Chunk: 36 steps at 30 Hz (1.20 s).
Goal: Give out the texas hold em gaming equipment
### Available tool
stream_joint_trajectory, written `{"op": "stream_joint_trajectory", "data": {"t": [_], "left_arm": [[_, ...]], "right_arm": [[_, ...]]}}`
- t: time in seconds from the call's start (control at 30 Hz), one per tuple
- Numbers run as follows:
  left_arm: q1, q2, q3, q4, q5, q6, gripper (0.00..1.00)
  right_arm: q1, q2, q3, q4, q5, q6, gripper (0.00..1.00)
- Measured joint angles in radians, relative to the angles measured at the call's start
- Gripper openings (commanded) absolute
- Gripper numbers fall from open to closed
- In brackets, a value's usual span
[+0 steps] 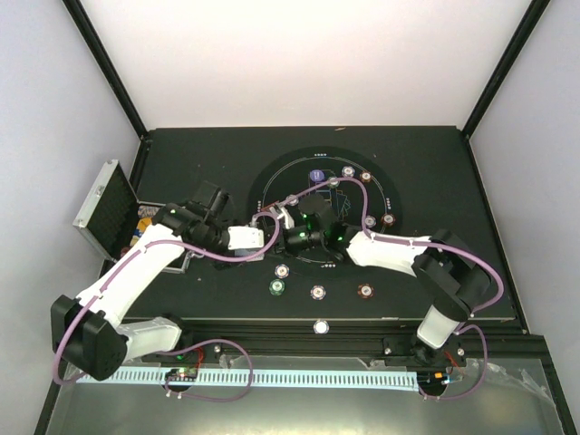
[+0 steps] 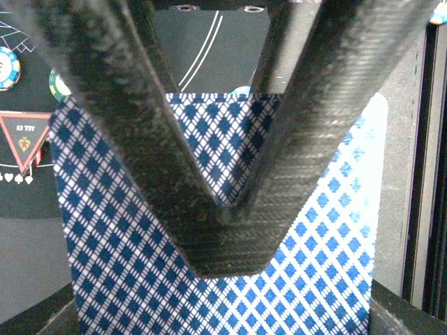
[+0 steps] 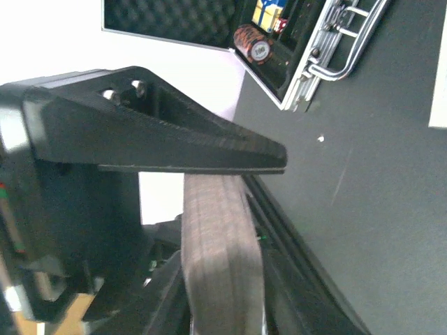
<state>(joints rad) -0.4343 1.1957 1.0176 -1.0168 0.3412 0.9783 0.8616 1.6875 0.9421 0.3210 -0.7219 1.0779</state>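
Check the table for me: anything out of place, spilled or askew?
A white disc lies alone at the near edge, seemingly just off the mat, apart from the row of chips. Nothing else looks spilled or damaged.

The overhead camera hangs high behind the near edge and looks down on the whole desk (image 1: 426,163). The left wrist camera peers past the right gripper's pincer, pressed close against a diamond-backed playing card (image 2: 140,279). The right wrist camera looks sideways, low and near, past what seems to be a card stack (image 3: 220,244) seen edge-on. It shares the open metal case (image 3: 307,70) with the overhead view.
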Motion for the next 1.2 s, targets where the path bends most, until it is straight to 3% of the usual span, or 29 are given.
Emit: {"op": "stream_joint_trajectory", "data": {"t": [0.2,0.23,0.27,0.3,0.33,0.4,0.67,1.0,1.2], "left_arm": [[0.000,-0.027,-0.012,0.017,0.003,-0.016,0.06],[0.000,-0.029,-0.012,0.019,0.003,-0.017,0.17],[0.000,-0.031,-0.013,0.020,0.003,-0.019,0.45],[0.000,-0.032,-0.013,0.022,0.003,-0.021,0.67],[0.000,-0.032,-0.013,0.023,0.005,-0.022,0.79],[0.000,-0.032,-0.013,0.021,0.010,-0.024,0.87],[0.000,-0.037,-0.012,0.023,0.058,-0.037,0.81],[0.000,-0.037,-0.012,-0.010,0.109,-0.024,0.86],[0.002,-0.037,-0.012,-0.007,0.127,-0.025,0.78]], "right_arm": [[-0.003,-0.010,-0.033,0.111,-0.025,0.086,0.01],[-0.003,-0.010,-0.037,0.122,-0.029,0.094,0.01],[-0.004,-0.010,-0.038,0.129,-0.031,0.103,0.01],[-0.004,-0.010,-0.039,0.135,-0.033,0.111,0.01],[-0.005,-0.010,-0.041,0.142,-0.034,0.117,0.01],[-0.005,-0.010,-0.051,0.164,-0.038,0.136,0.01],[-0.005,-0.010,-0.092,0.167,-0.037,0.167,0.01],[-0.005,-0.009,-0.105,0.235,-0.042,0.214,0.01],[-0.005,-0.009,-0.130,0.306,-0.049,0.259,0.01]]}}
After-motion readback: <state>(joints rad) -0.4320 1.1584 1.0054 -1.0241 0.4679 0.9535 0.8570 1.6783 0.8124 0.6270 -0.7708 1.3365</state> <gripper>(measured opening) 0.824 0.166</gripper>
